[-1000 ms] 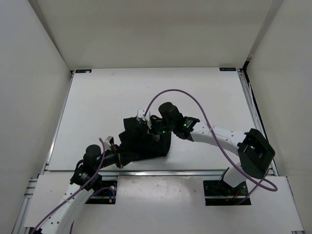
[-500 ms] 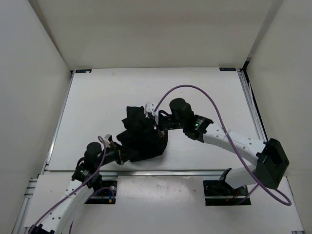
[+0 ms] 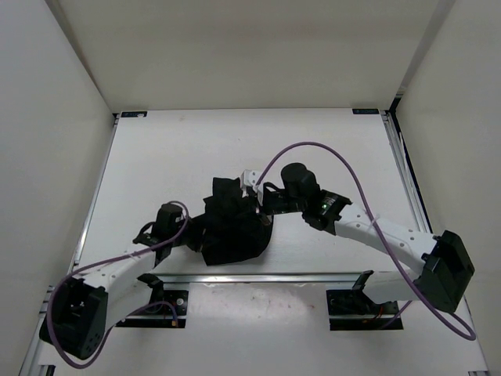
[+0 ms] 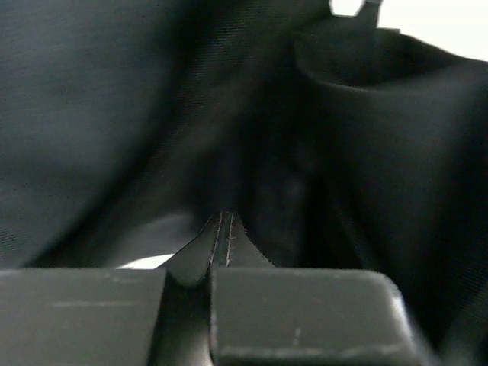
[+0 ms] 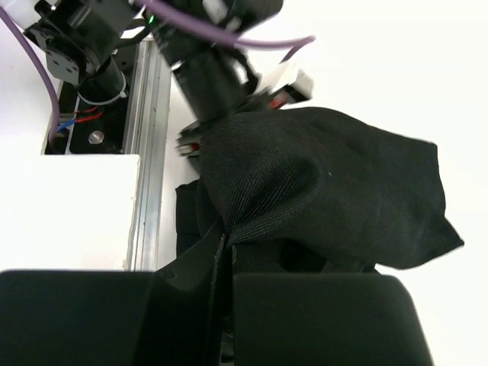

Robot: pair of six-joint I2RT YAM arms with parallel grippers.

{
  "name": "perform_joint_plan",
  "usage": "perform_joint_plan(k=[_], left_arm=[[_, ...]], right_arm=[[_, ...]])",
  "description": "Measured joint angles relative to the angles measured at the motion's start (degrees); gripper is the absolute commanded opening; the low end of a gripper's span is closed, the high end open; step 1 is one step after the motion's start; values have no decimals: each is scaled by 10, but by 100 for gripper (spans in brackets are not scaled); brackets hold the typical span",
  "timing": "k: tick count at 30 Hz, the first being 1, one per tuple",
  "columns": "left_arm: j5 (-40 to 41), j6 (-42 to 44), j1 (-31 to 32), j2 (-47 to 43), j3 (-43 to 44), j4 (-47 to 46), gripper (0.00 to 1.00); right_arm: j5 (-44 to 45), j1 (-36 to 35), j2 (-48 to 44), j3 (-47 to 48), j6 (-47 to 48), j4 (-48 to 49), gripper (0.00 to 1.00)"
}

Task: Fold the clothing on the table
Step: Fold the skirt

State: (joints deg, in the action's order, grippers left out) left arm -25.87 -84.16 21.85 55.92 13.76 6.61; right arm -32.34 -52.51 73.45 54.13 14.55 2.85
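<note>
Left arm (image 3: 117, 270): lay low across the near-left part of the desk (image 3: 156, 157), its wrist angled toward the middle.
Left claw (image 3: 196, 237): pressed into the left side of the clothing (image 3: 231, 231). In the left wrist view the left claw (image 4: 223, 223) had its fingers drawn together on a thin fold of the black fabric, with a pinched edge standing up between the tips.
Clothing: a bunched black heap near the middle of the desk, toward the near edge and not spread flat. Its lower part rested on the white surface and its upper part rose to a peak at the right claw. From the left wrist the clothing (image 4: 114, 114) filled nearly the whole view in dark folds.
Right claw (image 3: 252, 202): at the upper right of the heap. In the right wrist view the right claw (image 5: 226, 242) was closed on a gathered tuck of the clothing (image 5: 328, 191), and the fabric draped away from it in a rounded flap above the white desk (image 5: 381, 61).
Right arm (image 3: 376, 235): stretched from the near-right corner inward to the heap, with a purple cable (image 3: 313, 146) arching over it.
Metal rail (image 3: 274, 276): ran along the near edge of the desk, just beside the heap's lower edge. The right wrist view showed the metal rail (image 5: 145, 168) too.
</note>
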Motion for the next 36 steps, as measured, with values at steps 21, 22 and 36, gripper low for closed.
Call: perform_joint_plan(k=[21, 22, 36], left_arm=[[10, -21, 58, 5, 89, -3, 0], [11, -23, 58, -3, 89, 1, 0], [13, -52, 77, -58, 89, 30, 0]], right_arm=[[17, 28, -12, -25, 2, 15, 0], [20, 33, -11, -25, -3, 20, 0], [69, 70, 2, -25, -48, 58, 0]])
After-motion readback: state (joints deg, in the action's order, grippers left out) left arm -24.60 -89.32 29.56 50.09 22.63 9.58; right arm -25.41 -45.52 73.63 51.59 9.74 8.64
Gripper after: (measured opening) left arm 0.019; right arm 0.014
